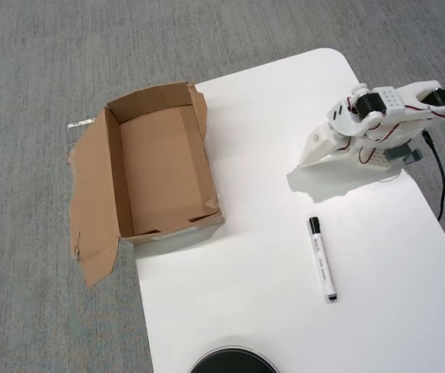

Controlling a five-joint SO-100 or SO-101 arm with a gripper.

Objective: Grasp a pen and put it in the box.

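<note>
Nothing done yet, far as I can judge. The pen (322, 259) lies flat on the white table (245, 287), toward the right side in the overhead view, black cap pointing to the far edge, dark end toward the near edge. Nothing touches it.

The box (164, 163) sits at the table's left edge, partly hanging over onto the grey carpet (36, 62), torn flaps spread flat to the left. Inside looks empty, just bare cardboard floor. Pen and box are well apart, w/ open table between.

My arm (377, 116) is folded up at the far right, beyond the pen. My pincer (325, 148) seems to point down-left toward the table, but from straight above I can't tell how far open it is; prob. holding nothing, since the pen is out on the table by itself.

So all steps are left: reach toward the near side to the pen, close on its barrel, lift, carry left across the table, drop in the box. A dark round thing (232, 361) peeks in at the near edge, not in the way.
</note>
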